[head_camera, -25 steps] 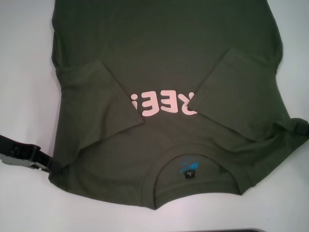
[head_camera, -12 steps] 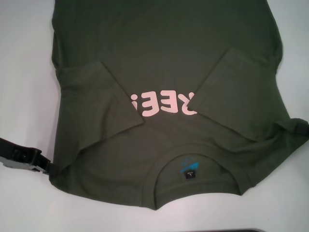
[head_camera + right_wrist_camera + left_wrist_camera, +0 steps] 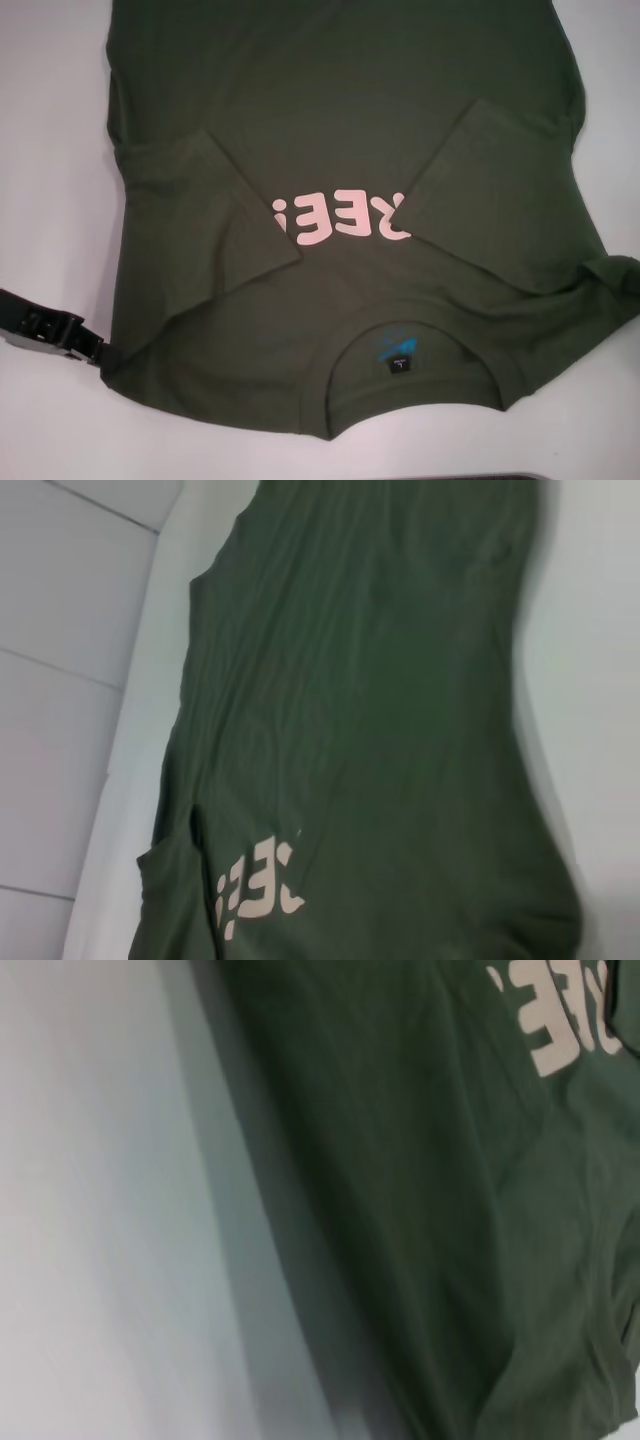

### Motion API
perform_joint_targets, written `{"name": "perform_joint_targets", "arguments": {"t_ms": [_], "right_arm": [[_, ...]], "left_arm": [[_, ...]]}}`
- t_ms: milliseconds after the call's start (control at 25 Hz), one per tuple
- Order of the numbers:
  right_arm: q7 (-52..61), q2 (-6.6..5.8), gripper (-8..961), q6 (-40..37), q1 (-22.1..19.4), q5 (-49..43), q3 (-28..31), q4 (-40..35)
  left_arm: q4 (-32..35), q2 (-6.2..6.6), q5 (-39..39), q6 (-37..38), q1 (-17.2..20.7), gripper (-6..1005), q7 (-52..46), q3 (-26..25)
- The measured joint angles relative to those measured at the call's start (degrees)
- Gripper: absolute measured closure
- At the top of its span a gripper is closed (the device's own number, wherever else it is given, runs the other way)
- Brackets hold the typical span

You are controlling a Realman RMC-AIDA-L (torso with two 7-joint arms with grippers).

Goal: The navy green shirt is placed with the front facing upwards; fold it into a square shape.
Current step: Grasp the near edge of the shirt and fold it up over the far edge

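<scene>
The left gripper (image 3: 88,345) has barely moved, touching the shirt's (image 3: 340,120) near shoulder corner; whether it pinches cloth I cannot tell. The right gripper is out of sight. Sleeves lie folded inward, the lengthwise fold not yet begun.

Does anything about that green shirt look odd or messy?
Slightly. The navy green shirt has both sleeves folded inward, covering part of the pink letters, and its right shoulder corner is bunched and wrinkled.
</scene>
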Motion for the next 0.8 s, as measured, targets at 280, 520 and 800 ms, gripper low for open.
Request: {"name": "perform_joint_targets", "arguments": {"t_ms": [280,520,800], "right_arm": [[-1.2,0.64,901,-0.3,-2.6,0.0,0.8,0.0],[-2.3,1.20,901,-0.7,-4.4,-0.2,1.4,0.1],[-3.0,1.31,901,-1.3,-6.0,-0.3,1.3,0.2]], "left_arm": [[-0.1,0.23,1.8,1.4,-0.6,988,2.0,0.1],[0.0,0.25,2.6,2.7,-0.6,983,2.9,0.2],[-0.1,-0.18,3.3,3.8,0.2,978,3.4,1.3]]}}
